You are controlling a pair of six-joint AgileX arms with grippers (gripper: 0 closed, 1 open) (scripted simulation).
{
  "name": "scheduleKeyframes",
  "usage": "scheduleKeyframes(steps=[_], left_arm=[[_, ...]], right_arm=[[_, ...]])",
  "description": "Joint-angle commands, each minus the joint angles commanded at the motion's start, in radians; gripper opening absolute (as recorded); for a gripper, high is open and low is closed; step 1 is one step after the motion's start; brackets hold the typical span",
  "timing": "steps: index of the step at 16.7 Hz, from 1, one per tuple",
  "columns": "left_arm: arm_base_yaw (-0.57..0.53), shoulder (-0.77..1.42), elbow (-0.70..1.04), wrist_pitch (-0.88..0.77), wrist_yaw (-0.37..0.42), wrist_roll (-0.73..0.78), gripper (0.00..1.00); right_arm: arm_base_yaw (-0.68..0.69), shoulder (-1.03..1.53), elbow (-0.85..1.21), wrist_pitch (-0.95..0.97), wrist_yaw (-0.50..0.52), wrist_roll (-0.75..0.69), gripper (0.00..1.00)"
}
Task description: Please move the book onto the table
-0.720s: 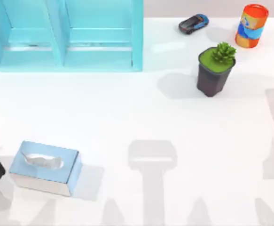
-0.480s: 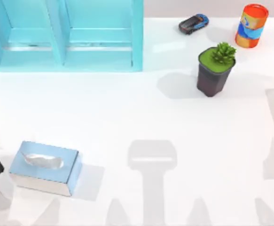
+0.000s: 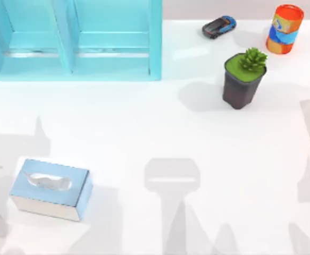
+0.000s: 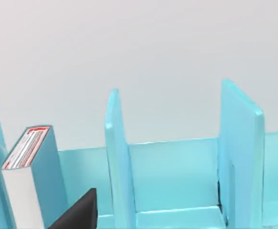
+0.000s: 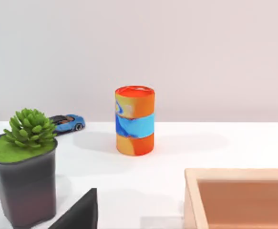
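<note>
Standing upright in shelf unit [image 4: 177,171], book [image 4: 31,176] partly cropped.

The book [image 4: 31,181], a thick teal-blue hardcover with white page edges and a red-marked spine end, stands upright inside a shelf compartment. The glossy white tabletop [image 3: 160,133] lies flat below.

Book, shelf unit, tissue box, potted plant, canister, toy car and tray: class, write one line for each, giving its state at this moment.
Book: upright in a shelf compartment, not yet on the table.
Shelf unit: standing at the table's far left.
Tissue box: flat on the table, tissue poking out.
Potted plant: upright.
Canister: upright, lid on.
Toy car: on its wheels.
Tray: open-topped, contents unseen.
</note>
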State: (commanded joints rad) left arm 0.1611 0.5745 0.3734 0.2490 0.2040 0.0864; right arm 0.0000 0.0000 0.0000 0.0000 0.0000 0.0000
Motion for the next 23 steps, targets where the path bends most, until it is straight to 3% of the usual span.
scheduleKeyframes(steps=[8, 12, 16, 23], left_arm=[[0.212, 0.929, 0.418, 0.258, 0.228, 0.092, 1.00], [0.295, 1.262, 0.563, 0.343, 0.309, 0.115, 1.00], [0.348, 1.429, 0.642, 0.389, 0.345, 0.119, 1.00], [0.351, 1.450, 0.650, 0.393, 0.346, 0.119, 1.00]], right_arm=[[0.000, 0.000, 0.000, 0.000, 0.000, 0.000, 1.00], [0.000, 0.000, 0.000, 0.000, 0.000, 0.000, 1.00], [0.000, 0.000, 0.000, 0.000, 0.000, 0.000, 1.00], [0.000, 0.000, 0.000, 0.000, 0.000, 0.000, 1.00]])
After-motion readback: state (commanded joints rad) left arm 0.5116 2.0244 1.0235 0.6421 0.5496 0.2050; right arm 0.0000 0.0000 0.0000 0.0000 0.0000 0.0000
